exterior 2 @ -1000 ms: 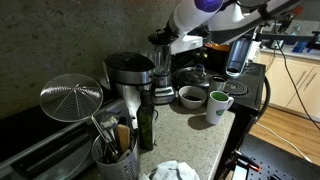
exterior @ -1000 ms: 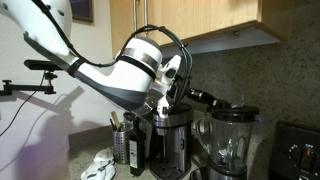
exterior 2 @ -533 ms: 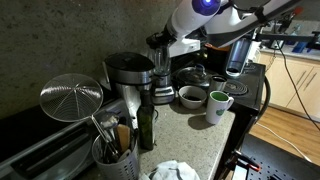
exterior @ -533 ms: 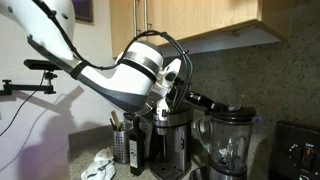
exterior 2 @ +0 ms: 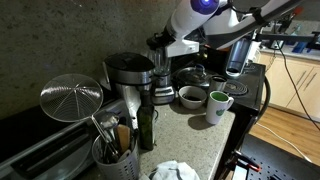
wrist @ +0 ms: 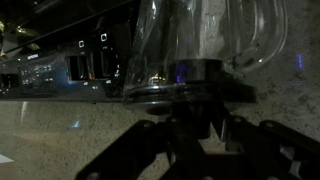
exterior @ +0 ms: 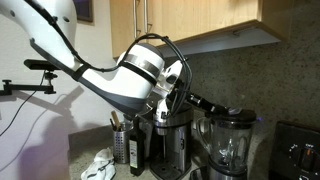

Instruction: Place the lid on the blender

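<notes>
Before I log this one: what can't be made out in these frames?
- Lid: in an exterior view, small and dark; whether it sits on the blender or is held is unclear.
- Gripper: wrist view shows a dark silhouette; partly open, though hard to make out.
- Blender: in an exterior view, partly hidden behind the arm.

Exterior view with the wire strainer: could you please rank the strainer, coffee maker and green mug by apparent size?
Wire strainer and coffee maker: about alike; the strainer sits nearer the camera.
Green mug: clearly smallest.
</notes>
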